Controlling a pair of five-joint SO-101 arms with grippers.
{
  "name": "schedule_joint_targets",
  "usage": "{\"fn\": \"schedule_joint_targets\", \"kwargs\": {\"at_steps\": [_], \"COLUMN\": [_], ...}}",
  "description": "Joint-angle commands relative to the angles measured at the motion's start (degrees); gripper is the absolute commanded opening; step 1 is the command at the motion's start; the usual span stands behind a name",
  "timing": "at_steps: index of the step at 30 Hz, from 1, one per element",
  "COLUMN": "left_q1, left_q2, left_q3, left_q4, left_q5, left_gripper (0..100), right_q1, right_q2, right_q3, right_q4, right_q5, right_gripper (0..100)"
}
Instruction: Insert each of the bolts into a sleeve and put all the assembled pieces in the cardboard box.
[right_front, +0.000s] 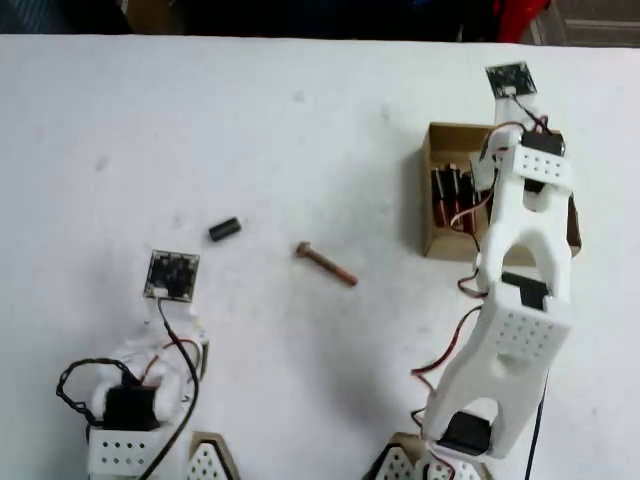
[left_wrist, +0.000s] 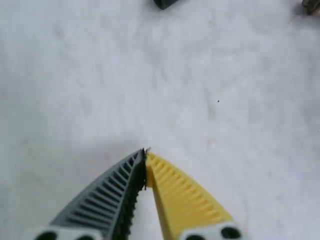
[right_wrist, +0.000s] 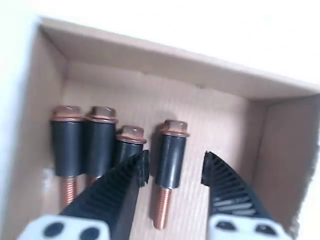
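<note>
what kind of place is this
Probably a robotics test bench: two white plastic robot arms at a plain white table, a loose copper-coloured metal bolt and short black cylindrical sleeve, and a brown cardboard box of sleeved bolts.

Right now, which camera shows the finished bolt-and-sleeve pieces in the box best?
The right wrist view: four assembled pieces lie side by side in the cardboard box, heads and threads plain, under the open right gripper. The high view catches them as dark shapes beside the arm. The left wrist view faces the table.
</note>
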Motion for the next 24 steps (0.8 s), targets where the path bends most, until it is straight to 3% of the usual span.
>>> {"fn": "schedule_joint_targets", "kwargs": {"at_steps": [1, 6, 12, 24], "left_q1": [0.4, -0.2, -6.2, -6.7], "left_q2": [-0.4, -0.4, -0.4, -0.5], "left_q3": [-0.1, -0.1, -0.1, -0.1], "left_q4": [0.2, 0.2, -0.2, 0.3], "left_q5": [-0.5, -0.5, -0.3, -0.5], "left_gripper": [2, 2, 2, 2], "right_q1": [-2.5, -6.6, -14.2, -32.7], "right_q2": [-8.8, -16.0, -24.2, -31.3], "right_q3": [-2.6, -2.6, -2.5, -2.5], "right_q4": [3.4, 9.4, 16.4, 23.1], "right_q5": [0.4, 0.4, 0.4, 0.4], "right_gripper": [14.8, 14.8, 14.8, 14.8]}}
